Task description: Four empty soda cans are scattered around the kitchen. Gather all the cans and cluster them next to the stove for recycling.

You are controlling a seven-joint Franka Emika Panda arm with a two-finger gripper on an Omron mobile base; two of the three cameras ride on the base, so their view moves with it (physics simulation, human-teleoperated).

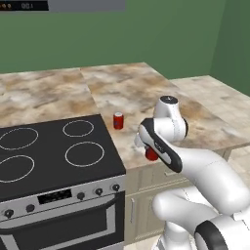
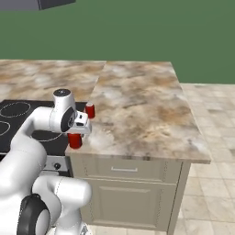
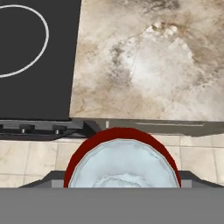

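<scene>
You are mid-delivery: the gripper holds a red can at the tabletop's near edge, right of the stove. Another can stands beside the stove. Next, set yours down near it.

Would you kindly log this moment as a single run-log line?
hand: shut on soda can | held can: at counter front edge beside stove | second can: standing on counter by stove

Glossy red soda can, silvery metal top; black glass stove; mottled stone-look counter.
</scene>
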